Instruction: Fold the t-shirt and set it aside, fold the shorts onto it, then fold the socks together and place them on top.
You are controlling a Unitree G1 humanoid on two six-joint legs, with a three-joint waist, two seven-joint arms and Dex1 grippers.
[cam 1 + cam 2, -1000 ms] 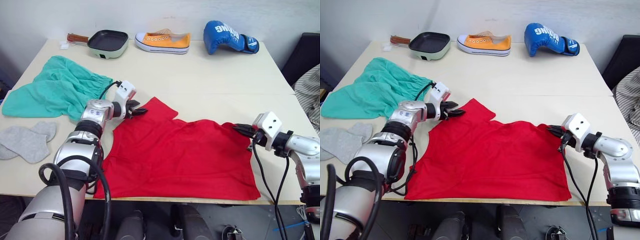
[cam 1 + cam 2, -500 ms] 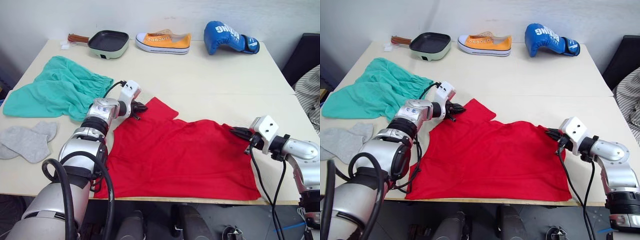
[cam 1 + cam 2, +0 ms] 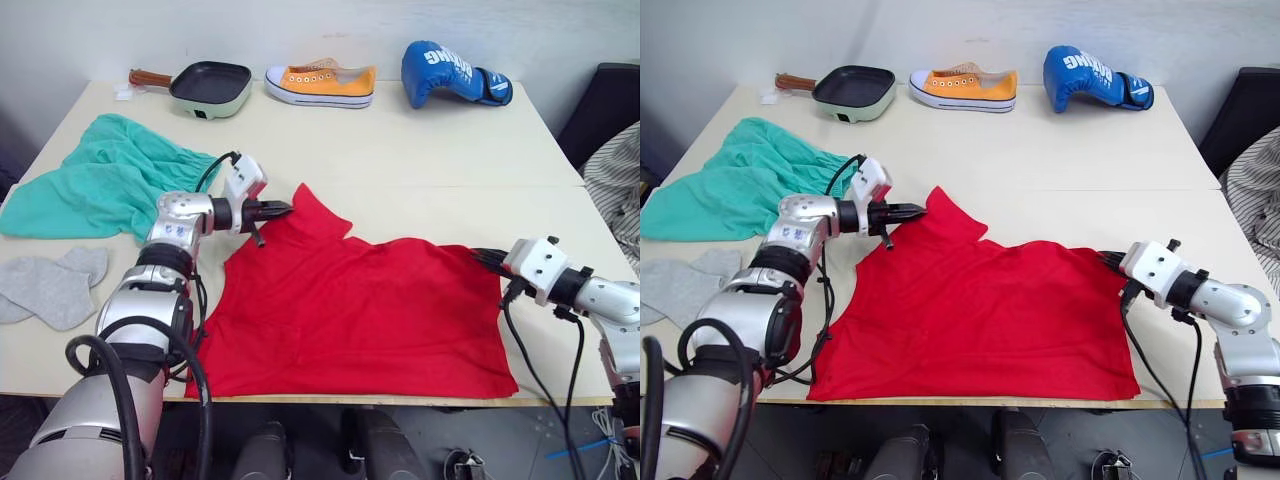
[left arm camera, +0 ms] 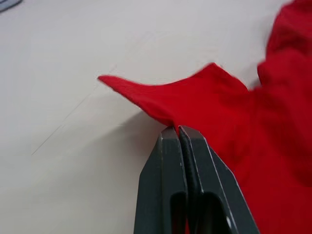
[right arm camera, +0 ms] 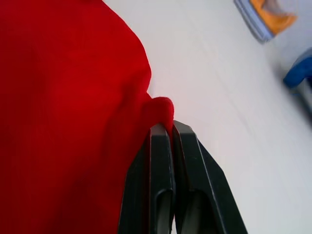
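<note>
The red t-shirt (image 3: 360,305) lies spread on the table (image 3: 420,160), nearer the robot than the orange sneaker (image 3: 320,82), with the left gripper (image 3: 272,210) pinched together on its sleeve tip and the right gripper (image 3: 488,258) closed on its far corner. Both holds take only a thin edge of cloth, so a quick lift could pull either free and collapse the fold. The teal shorts (image 3: 100,185) and grey socks (image 3: 48,285) lie beyond the shirt's left edge; a wide left sweep could drag them.
</note>
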